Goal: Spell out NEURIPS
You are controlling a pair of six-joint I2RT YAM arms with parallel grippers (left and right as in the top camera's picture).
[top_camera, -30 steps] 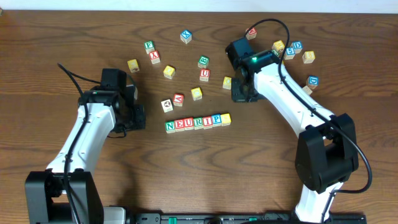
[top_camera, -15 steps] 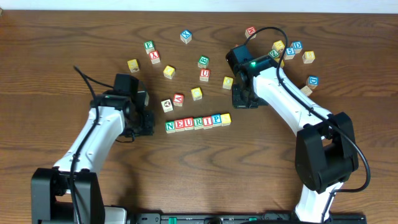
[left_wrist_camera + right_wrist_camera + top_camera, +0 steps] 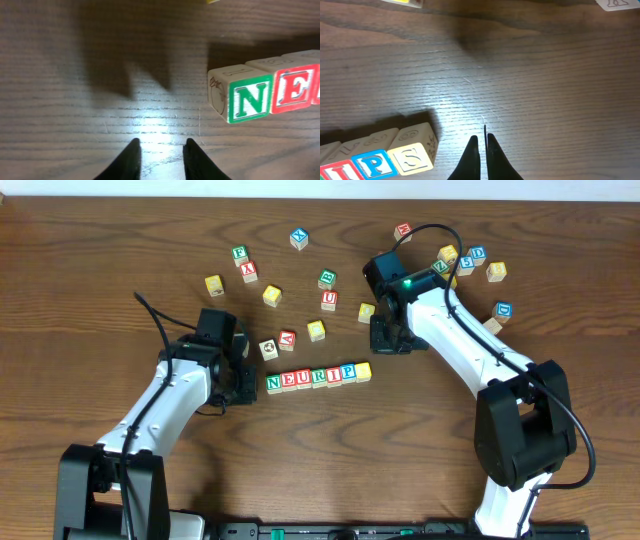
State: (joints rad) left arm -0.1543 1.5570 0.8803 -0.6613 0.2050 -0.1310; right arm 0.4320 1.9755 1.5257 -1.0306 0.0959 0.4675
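Observation:
Seven wooden cubes stand in one row (image 3: pixel 318 376) at the table's middle, reading N, E, U, R, I, P and a yellow-faced S. The left wrist view shows the green N (image 3: pixel 250 100) and red E (image 3: pixel 295 90) at the right. My left gripper (image 3: pixel 161 145) hovers just left of the N, a little apart from it. Its jaws are narrowly open over bare wood. My right gripper (image 3: pixel 481 142) is shut and empty, above and to the right of the yellow S (image 3: pixel 412 156) and blue P (image 3: pixel 375 165). From overhead, the left gripper (image 3: pixel 247 386) is by the row's left end and the right gripper (image 3: pixel 387 337) is behind its right end.
Loose letter cubes lie behind the row, the nearest being a white one (image 3: pixel 268 349), a red one (image 3: pixel 287 339) and a yellow one (image 3: pixel 316 330). A blue X (image 3: pixel 298 237) sits further back. More cubes cluster at the back right (image 3: pixel 470 258).
My left arm has swung right, bringing its gripper up to the row's left end, and its jaws have narrowed. The right arm has barely moved.

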